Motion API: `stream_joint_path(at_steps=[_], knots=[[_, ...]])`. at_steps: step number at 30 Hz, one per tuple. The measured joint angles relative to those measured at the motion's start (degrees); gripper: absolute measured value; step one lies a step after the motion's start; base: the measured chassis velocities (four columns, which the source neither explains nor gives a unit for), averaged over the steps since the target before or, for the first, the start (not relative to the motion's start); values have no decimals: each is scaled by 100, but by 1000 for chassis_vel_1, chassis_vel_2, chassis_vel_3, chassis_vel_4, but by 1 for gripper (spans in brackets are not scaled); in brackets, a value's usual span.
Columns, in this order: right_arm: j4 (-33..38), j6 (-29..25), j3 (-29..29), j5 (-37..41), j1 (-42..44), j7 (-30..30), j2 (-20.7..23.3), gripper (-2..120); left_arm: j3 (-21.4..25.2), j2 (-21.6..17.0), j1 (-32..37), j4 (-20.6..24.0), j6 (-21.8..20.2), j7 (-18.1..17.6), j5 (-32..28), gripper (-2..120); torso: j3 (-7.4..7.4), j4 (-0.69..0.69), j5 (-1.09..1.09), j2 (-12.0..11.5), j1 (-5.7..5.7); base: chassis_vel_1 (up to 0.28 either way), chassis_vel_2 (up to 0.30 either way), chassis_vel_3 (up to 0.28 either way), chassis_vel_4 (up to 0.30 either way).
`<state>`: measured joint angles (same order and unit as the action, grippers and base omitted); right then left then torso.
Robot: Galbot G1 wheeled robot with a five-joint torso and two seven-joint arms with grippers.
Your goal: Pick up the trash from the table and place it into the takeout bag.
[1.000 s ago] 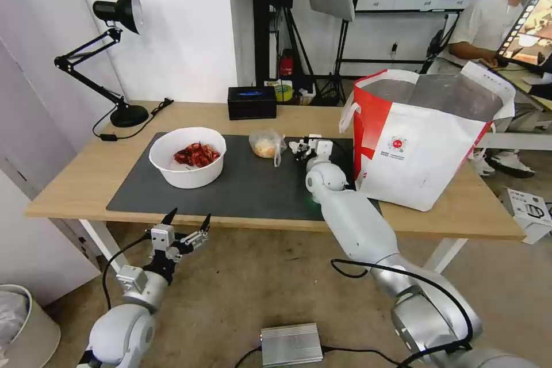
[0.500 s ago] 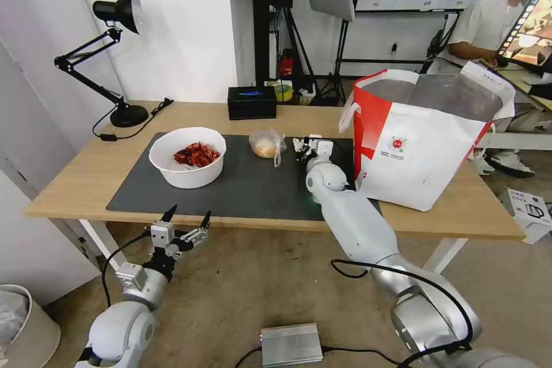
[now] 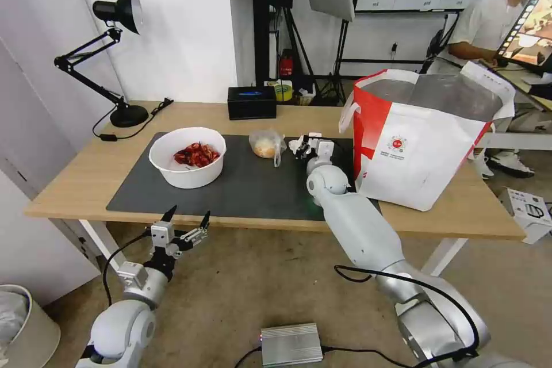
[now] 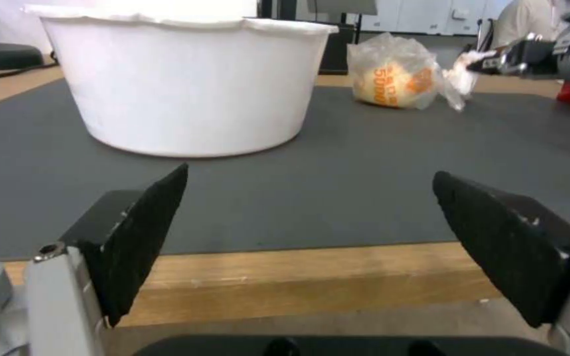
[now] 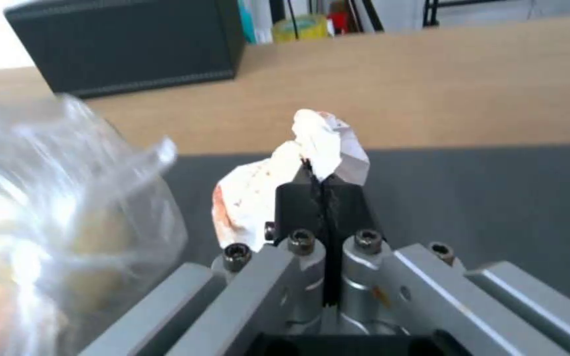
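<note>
While our left gripper (image 3: 187, 219) is idle at the near edge of the table (image 3: 80, 184), its fingers (image 4: 141, 232) spread wide with nothing between them, our right gripper (image 3: 301, 146) is over the dark grey mat (image 3: 241, 190) with its jaws pressed together on the crumpled white tissue (image 5: 324, 143). We see the tissue sticking up past the closed black fingertips, with reddish stains on the lobe that bulges out to one side of them. We cannot tell whether the tissue touches the mat.

Just beside our right gripper, on the side toward our left arm, lies the clear bag with bun (image 3: 267, 145); in our right wrist view it shows as a blurred clear mass (image 5: 54, 227) close to the fingers, and we cannot tell whether it touches the tissue. On the gripper's other side, near it, the takeout bag (image 3: 425, 144) stands upright on the table with its mouth open and its foil lining showing. Beyond the gripper, toward the far edge of the table, sits the black tissue box (image 3: 252, 102).

Ahead of our left gripper, the white bowl of red shells (image 3: 188, 156) stands on the mat; from our left wrist its white wall (image 4: 193, 84) rises beyond the table edge, with the bagged bun farther off.
</note>
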<state>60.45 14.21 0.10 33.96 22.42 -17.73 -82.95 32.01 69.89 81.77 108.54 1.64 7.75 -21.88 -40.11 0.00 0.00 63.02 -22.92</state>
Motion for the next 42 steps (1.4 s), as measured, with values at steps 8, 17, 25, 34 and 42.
stream_joint_path(at_steps=[8, 17, 25, 34, 42], knots=[[724, -86, -219, -20, 73, -23, 348, 0, -22, -52, -72, -72, 2, 0, -37, 100, 0, 0, 0, 0, 0, 0, 0, 0, 0], [1689, -326, -382, -71, 252, 171, 832, 0, -5, -65, -50, -52, 3, -2, -47, 100, 0, 0, 1, 0, 0, 0, 0, 0, 0], [2474, -457, -329, -194, 211, 389, 1255, 0, 5, -41, 14, -33, 7, -5, -44, 100, 0, 0, -1, 1, 0, 0, 0, 0, 0], [3003, -971, 14, -431, 273, 614, 1626, 0, 30, -35, 106, 73, 7, -15, -80, 100, 0, 1, 1, 0, 0, 0, 0, 0, 0], [3514, -1379, 624, -434, 488, 759, 2038, 0, 54, -53, 178, 143, 5, -18, -75, 100, 0, -1, 1, 1, 0, 0, 0, 0, 0]])
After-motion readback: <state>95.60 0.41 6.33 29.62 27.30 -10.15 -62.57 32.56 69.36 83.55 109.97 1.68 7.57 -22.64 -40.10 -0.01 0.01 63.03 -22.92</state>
